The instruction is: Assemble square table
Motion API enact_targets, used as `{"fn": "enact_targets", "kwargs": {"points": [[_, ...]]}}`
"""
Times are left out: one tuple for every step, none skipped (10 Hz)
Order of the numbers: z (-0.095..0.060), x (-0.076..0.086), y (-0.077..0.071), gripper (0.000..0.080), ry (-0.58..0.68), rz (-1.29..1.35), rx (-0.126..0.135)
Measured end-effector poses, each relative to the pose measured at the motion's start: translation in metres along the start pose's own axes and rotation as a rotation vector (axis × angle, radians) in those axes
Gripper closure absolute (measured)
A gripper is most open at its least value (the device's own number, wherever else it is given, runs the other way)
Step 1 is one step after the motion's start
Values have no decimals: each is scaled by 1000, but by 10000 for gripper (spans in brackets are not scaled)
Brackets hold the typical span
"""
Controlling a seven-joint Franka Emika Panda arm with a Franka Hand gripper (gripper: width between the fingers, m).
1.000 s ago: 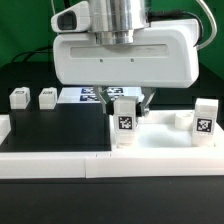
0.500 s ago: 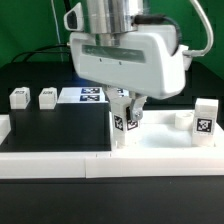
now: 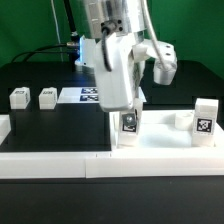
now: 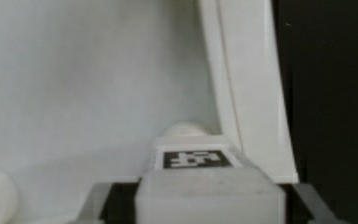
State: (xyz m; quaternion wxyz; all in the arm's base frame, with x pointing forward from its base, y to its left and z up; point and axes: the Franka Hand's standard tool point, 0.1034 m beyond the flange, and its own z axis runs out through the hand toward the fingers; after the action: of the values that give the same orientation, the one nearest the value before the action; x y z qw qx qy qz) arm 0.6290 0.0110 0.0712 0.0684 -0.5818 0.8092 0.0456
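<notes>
White plastic leg peg (image 3: 127,130) (boxy, tagged).

The arm (image 3: 112,18) hangs straight down above the leg peg (image 3: 128,125), turned at the wrist so that the gripper (image 3: 129,106) shows the narrow side of its white body in the exterior view. The camera block (image 3: 162,55) on it juts out above the peg toward the exterior view's right. The gripper points vertically down onto the leg peg, and in the wrist view its two dark fingers (image 4: 108,205) stand one on each side of the peg's top, pressed flush against its flanks.
</notes>
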Motion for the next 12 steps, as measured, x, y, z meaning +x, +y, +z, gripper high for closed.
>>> {"fn": "enact_targets", "kwargs": {"points": [[0, 0, 0, 509, 1, -24, -1], [0, 0, 1, 434, 1, -44, -2], [0, 0, 1, 434, 6, -125, -6], [-1, -1, 1, 241, 8, -333, -17], [-1, -2, 0, 241, 5, -525, -12], [-1, -1, 0, 169, 7, -544, -13], [-1, -1, 0, 169, 7, -640, -13], [-1, -1, 0, 153, 6, -702, -14], [0, -1, 0, 151, 7, -776, -16], [1, 2, 1, 151, 13, -982, -28], [2, 6, 0, 151, 14, -1127, -30], [2, 7, -1, 151, 16, -1235, -32]]}}
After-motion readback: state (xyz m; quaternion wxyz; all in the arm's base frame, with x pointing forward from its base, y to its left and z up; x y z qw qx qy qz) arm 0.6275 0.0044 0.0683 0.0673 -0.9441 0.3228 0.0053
